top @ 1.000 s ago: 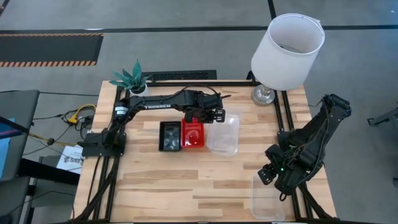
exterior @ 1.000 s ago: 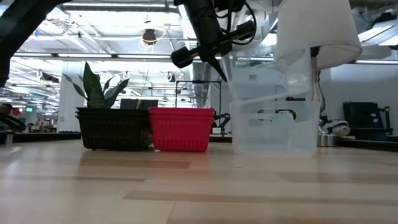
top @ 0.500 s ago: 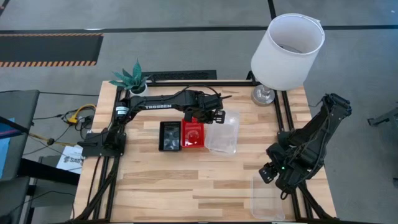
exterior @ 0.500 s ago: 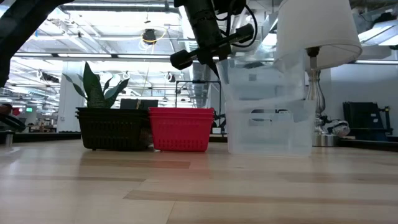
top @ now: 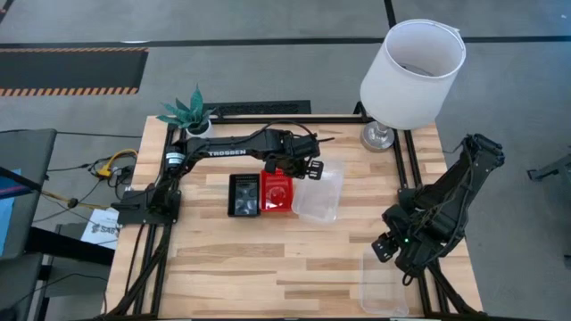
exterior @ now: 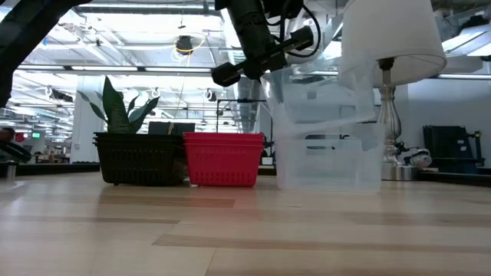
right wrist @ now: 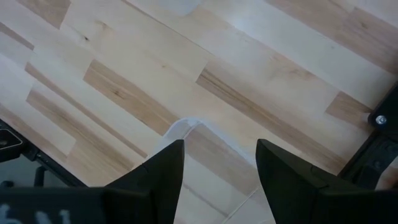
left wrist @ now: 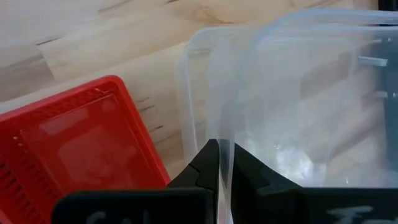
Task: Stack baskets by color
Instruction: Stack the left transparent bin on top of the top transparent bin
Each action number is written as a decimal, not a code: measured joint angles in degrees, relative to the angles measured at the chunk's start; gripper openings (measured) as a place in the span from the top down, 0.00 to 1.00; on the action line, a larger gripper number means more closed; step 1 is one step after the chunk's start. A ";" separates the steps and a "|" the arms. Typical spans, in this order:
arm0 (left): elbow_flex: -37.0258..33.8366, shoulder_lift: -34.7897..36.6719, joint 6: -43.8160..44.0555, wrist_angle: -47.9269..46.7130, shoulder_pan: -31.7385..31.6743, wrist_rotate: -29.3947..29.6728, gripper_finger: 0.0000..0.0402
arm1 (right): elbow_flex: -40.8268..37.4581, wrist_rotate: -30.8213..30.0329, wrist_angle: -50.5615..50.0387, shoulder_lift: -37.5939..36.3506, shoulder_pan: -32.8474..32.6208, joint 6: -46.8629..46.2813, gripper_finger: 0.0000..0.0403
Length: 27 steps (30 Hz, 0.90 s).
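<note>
Since a second ago, the clear basket (top: 318, 191) I hold has slid a little toward the red basket stack (top: 277, 193), and now its bottom looks to be resting in the clear basket under it (exterior: 328, 157).

My left gripper (top: 304, 168) has its jaws pressed together on the thin wall of that top clear basket, at the end far from the desk's front edge. In my left wrist view the clear rim (left wrist: 226, 140) runs right between my two dark fingers (left wrist: 205, 163). The basket I pinch sits tilted, not flat. From above, its long side runs from the back of the desk (top: 223, 259) toward the front, the same way as the red stack and the black basket stack (top: 243, 194).

All three stacks stand in a row near the middle of the desk. Black is on the left, red is in the middle and touches it, and the clear ones are on the right, just beside the red.

One more clear basket (top: 384, 283) lies alone near the front right corner of the desk. Its long side also runs back to front. My right gripper (top: 385, 251) hangs just above its back end with the jaws about half open and nothing in them. My right wrist view shows a corner of that basket (right wrist: 186, 125) between my fingers (right wrist: 163, 167).

A white lampshade (top: 412, 73) stands at the back right, and a small potted plant (top: 189, 111) at the back left.
</note>
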<state>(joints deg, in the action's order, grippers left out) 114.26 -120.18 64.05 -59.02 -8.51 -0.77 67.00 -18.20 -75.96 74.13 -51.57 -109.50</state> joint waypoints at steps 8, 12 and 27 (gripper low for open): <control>0.00 0.00 0.02 0.00 0.00 -0.09 0.92 | 0.00 0.04 0.04 0.00 0.00 0.01 0.45; 0.00 0.04 0.06 0.02 0.00 -0.08 0.87 | 0.00 0.04 0.04 0.02 0.00 0.02 0.45; 1.11 0.72 0.42 1.24 -1.98 -3.07 0.79 | 0.00 0.11 -0.33 0.04 -0.02 0.44 0.45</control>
<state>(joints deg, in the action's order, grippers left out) 115.37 -119.46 64.48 -57.79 -10.49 -3.84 67.00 -18.09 -76.29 74.17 -51.59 -109.06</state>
